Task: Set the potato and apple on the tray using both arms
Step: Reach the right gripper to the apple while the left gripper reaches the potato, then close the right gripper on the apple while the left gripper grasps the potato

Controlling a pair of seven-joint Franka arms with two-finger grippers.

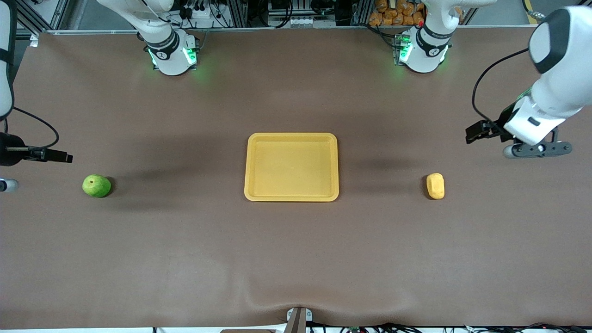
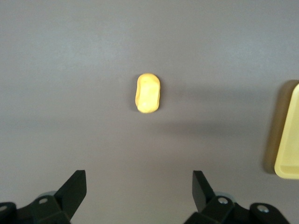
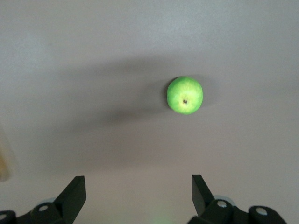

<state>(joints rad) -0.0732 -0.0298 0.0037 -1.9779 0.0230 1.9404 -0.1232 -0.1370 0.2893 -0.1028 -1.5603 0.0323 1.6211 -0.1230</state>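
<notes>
With both sets of fingers spread wide and empty, centre the left gripper (image 2: 139, 191) over the potato (image 2: 149, 93) and the right gripper (image 3: 138, 193) over the apple (image 3: 185, 95) before descending.

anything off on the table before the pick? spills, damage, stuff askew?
Nothing stands out. Tray sits square and empty mid-table; apple and potato lie intact on the brown mat, which lies flat at the edge nearest the camera.

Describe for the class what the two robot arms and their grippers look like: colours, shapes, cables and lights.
Both arms are white, rounded and jointed, with black bands at the joints and round bases lit green. The left arm trails a thin black cable, as does the right arm. The left gripper has two black wedge-shaped fingers on a dark body with round silver fittings; the right gripper looks identical.
</notes>
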